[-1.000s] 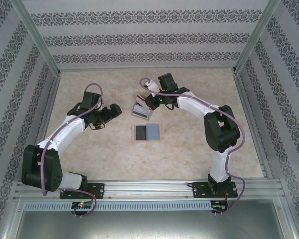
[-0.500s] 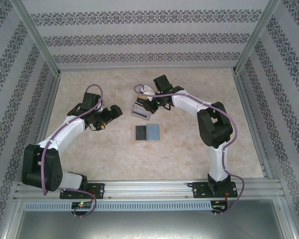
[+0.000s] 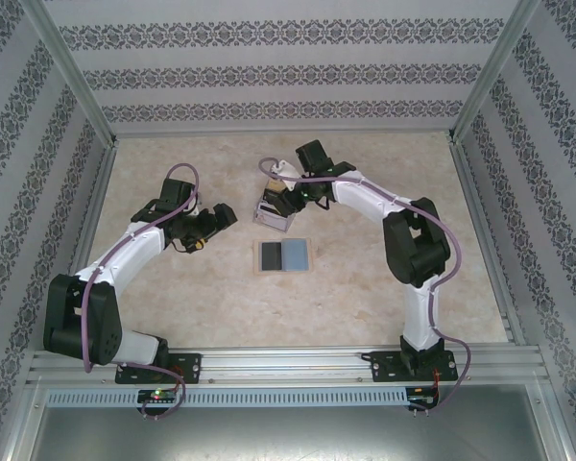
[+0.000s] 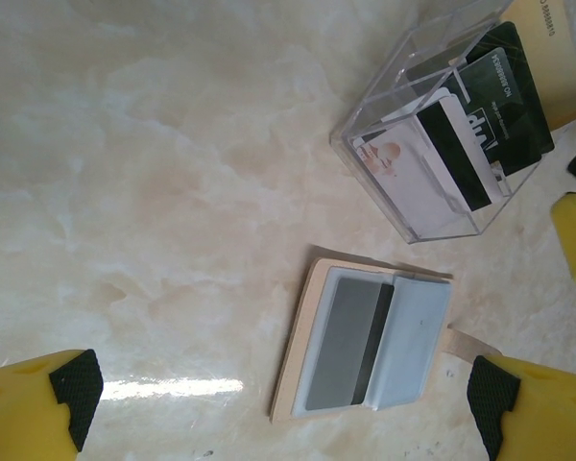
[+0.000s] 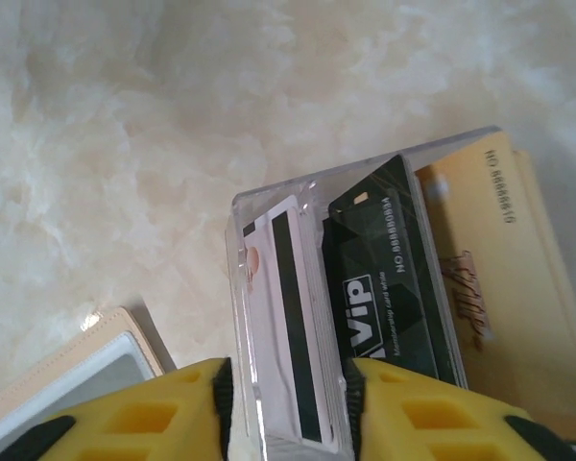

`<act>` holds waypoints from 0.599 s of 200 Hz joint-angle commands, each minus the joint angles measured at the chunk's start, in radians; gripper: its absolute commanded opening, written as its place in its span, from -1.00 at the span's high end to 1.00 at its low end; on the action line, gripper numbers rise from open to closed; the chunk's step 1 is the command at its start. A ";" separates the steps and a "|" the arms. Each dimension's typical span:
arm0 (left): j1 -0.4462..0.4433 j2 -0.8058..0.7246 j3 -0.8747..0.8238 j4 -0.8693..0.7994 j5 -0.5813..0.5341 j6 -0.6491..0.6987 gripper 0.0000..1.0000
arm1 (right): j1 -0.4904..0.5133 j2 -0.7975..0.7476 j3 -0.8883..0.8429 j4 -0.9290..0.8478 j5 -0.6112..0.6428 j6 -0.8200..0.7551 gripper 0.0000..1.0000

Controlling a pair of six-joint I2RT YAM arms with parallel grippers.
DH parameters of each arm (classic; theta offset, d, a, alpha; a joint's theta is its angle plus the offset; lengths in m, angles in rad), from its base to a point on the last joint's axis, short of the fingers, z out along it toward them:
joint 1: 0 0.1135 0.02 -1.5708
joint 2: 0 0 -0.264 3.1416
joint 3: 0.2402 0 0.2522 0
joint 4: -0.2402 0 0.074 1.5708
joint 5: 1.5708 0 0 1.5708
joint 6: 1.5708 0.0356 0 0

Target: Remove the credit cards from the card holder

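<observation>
Clear plastic box card holder (image 5: 269,206) shows a black card (image 5: 384,279) reading "VIP"; right gripper (image 5: 286,384) narrowly straddles its white striped card (image 5: 274,317), grip unclear; left gripper (image 4: 280,389) gapes wide

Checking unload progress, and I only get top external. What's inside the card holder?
Observer: Right wrist shows a white card with a black stripe and a black VIP card standing in the clear card holder.
Operator: Right pincer got one?
Observer: The right pincer has a finger on each side of the holder's near corner and the white card. I can't tell whether it is squeezing.
Operator: Left pincer?
Observer: The left pincer is wide open and holding nothing.
</observation>
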 commanded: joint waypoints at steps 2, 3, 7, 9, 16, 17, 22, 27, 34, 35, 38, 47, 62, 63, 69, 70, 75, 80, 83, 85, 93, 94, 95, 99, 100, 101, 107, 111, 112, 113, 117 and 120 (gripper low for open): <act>0.015 -0.004 -0.002 0.009 0.028 0.003 -0.99 | 0.013 -0.143 -0.049 0.023 0.062 0.163 0.10; 0.014 -0.003 -0.001 0.008 0.028 0.003 -0.99 | 0.013 -0.147 -0.054 0.025 0.064 0.171 0.10; 0.014 -0.004 0.000 0.007 0.026 0.005 -0.99 | 0.015 -0.165 -0.071 0.033 0.073 0.202 0.08; 0.015 -0.004 0.000 0.005 0.026 0.005 -0.99 | 0.016 -0.173 -0.082 0.036 0.080 0.216 0.07; 0.014 -0.005 0.001 0.003 0.026 0.004 -0.99 | 0.023 -0.206 -0.116 0.051 0.111 0.277 0.03; 0.014 -0.002 0.001 0.002 0.026 0.004 -0.99 | 0.024 -0.209 -0.121 0.052 0.115 0.283 0.03; 0.015 -0.002 0.001 0.003 0.027 0.003 -0.99 | 0.028 -0.233 -0.148 0.057 0.131 0.322 0.01; 0.014 -0.002 0.001 0.003 0.029 0.002 -0.99 | 0.034 -0.254 -0.173 0.063 0.145 0.359 -0.01; 0.015 -0.001 0.000 0.002 0.030 0.001 -0.99 | 0.041 -0.285 -0.212 0.072 0.181 0.427 -0.03; 0.015 -0.001 0.000 0.002 0.029 0.000 -0.99 | 0.044 -0.289 -0.217 0.073 0.186 0.440 -0.03; 0.015 0.000 0.000 0.001 0.030 -0.003 -0.99 | 0.048 -0.299 -0.232 0.073 0.202 0.468 -0.03; 0.014 0.002 0.002 -0.002 0.026 -0.005 -0.99 | 0.060 -0.324 -0.270 0.072 0.233 0.541 -0.01; 0.013 0.007 0.003 -0.003 0.024 -0.006 -0.99 | 0.092 -0.363 -0.354 0.074 0.286 0.663 -0.03; 0.013 0.007 0.003 -0.003 0.024 -0.005 -0.99 | 0.092 -0.363 -0.354 0.074 0.286 0.663 -0.03; 0.013 0.008 0.004 -0.002 0.023 -0.007 -0.99 | 0.104 -0.373 -0.380 0.074 0.300 0.709 -0.04; 0.014 0.008 0.004 -0.002 0.024 -0.007 -0.99 | 0.105 -0.374 -0.385 0.074 0.302 0.717 -0.05; 0.013 0.010 0.005 -0.001 0.025 -0.007 -0.99 | 0.112 -0.380 -0.404 0.076 0.306 0.752 -0.06; 0.013 0.012 0.005 0.002 0.027 -0.007 -0.99 | 0.118 -0.384 -0.424 0.080 0.302 0.789 -0.06; 0.012 0.014 0.006 0.003 0.028 -0.007 -0.99 | 0.120 -0.385 -0.435 0.085 0.297 0.808 -0.06; 0.013 0.014 0.005 0.003 0.028 -0.008 -0.99 | 0.122 -0.385 -0.442 0.087 0.293 0.822 -0.06; 0.013 0.014 0.004 0.005 0.029 -0.005 -0.99 | 0.134 -0.390 -0.476 0.116 0.267 0.869 -0.06; 0.013 0.015 0.005 0.005 0.029 -0.005 -0.99 | 0.134 -0.391 -0.479 0.119 0.264 0.872 -0.06; 0.012 0.016 0.005 0.005 0.029 -0.005 -0.99 | 0.136 -0.391 -0.482 0.123 0.260 0.877 -0.06; 0.011 0.017 0.005 0.005 0.030 -0.002 -0.99 | 0.143 -0.388 -0.493 0.139 0.245 0.890 -0.05; 0.012 0.018 0.006 0.005 0.030 -0.002 -0.99 | 0.144 -0.387 -0.496 0.143 0.242 0.894 -0.05; 0.012 0.018 0.005 0.005 0.031 -0.001 -0.99 | 0.145 -0.386 -0.497 0.146 0.238 0.897 -0.04; 0.011 0.019 0.005 0.005 0.031 0.004 -0.99 | 0.155 -0.380 -0.504 0.165 0.219 0.913 -0.03; 0.010 0.021 0.004 0.004 0.032 0.009 -0.99 | 0.161 -0.374 -0.507 0.175 0.207 0.923 -0.02; 0.010 0.021 0.004 0.004 0.031 0.010 -0.99 | 0.161 -0.371 -0.507 0.177 0.205 0.926 -0.02; 0.010 0.021 0.004 0.004 0.032 0.011 -0.99 | 0.163 -0.370 -0.507 0.178 0.203 0.929 -0.02; 0.010 0.022 0.006 0.002 0.033 0.015 -0.99 | 0.168 -0.363 -0.506 0.184 0.192 0.940 -0.01; 0.009 0.023 0.005 0.001 0.035 0.018 -0.99 | 0.170 -0.358 -0.504 0.187 0.188 0.946 0.00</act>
